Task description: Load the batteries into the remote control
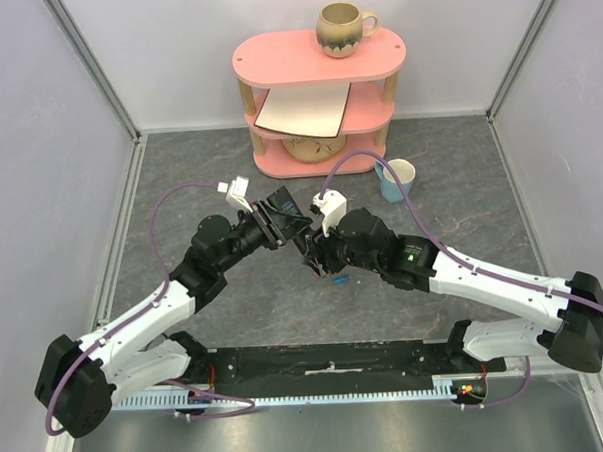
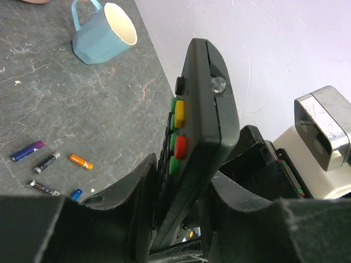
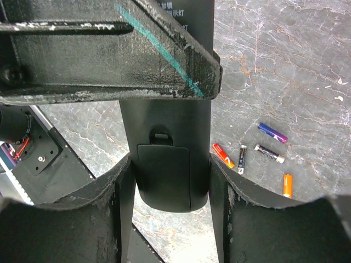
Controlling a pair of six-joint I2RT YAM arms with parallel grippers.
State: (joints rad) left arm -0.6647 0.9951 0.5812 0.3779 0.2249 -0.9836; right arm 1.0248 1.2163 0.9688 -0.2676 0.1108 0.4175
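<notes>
Nearest, in the right wrist view, the right gripper (image 3: 170, 164), about half open and clamped on the lower end of the remote control (image 3: 164, 126), one finger on each long edge, back face turned toward the camera. On this face the battery cover (image 3: 163, 178), in place, its small latch toward the middle of the body; so probably not yet opened, no cell loaded. A little farther, the left gripper (image 2: 184, 170), closed on the same remote control from the other side, fingers against the button face and the back, as far as can be judged. Thus lifted over the table (image 1: 460, 199), carried between both arms, not lying down. Likely light, stiff and hollow, with a smooth plastic shell, so easy to slip or twist when pushed at the cover. Better to hold by the long edges near the button end, away from the cover and off the keys. Below, on the grey surface, the batteries (image 3: 269, 153): six, loose, near each other but apart, blue-purple, orange and dark. Very small, round, hard, ready to roll; best taken across the middle of the barrel. Farther, a blue mug (image 2: 101, 33). Farthest, a pink shelf (image 1: 319, 60) with a brown mug (image 1: 343, 29) on top.
</notes>
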